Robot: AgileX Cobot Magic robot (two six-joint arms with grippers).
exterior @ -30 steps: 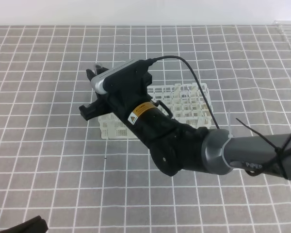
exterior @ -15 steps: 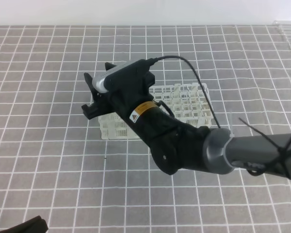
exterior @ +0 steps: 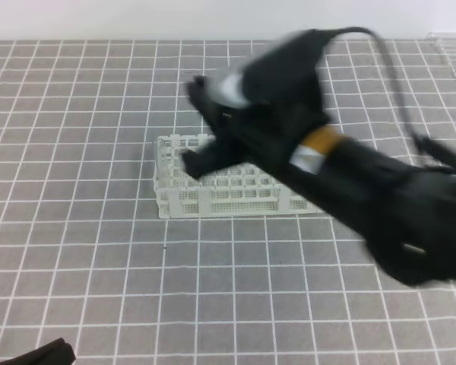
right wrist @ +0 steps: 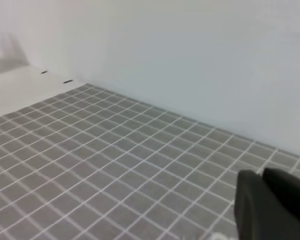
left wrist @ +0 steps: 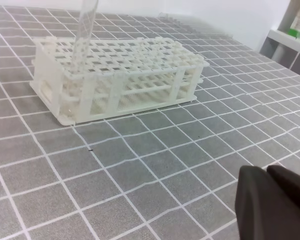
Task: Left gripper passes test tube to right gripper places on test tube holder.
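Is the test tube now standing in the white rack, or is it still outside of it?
In. The test tube stands nearly upright in a corner hole of the test tube holder, with nothing gripping the visible part.

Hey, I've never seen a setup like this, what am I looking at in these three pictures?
A two-armed robot works over a gray gridded tabletop. One picture looks down from above; the other two come from cameras on each arm's wrist. The blurred black arm in the overhead view is the right gripper, moving fast; whether its jaws are open is unclear. A white test tube holder stands on the table, with a clear test tube upright in its near-left corner. The left gripper, resting low, is shut and empty.
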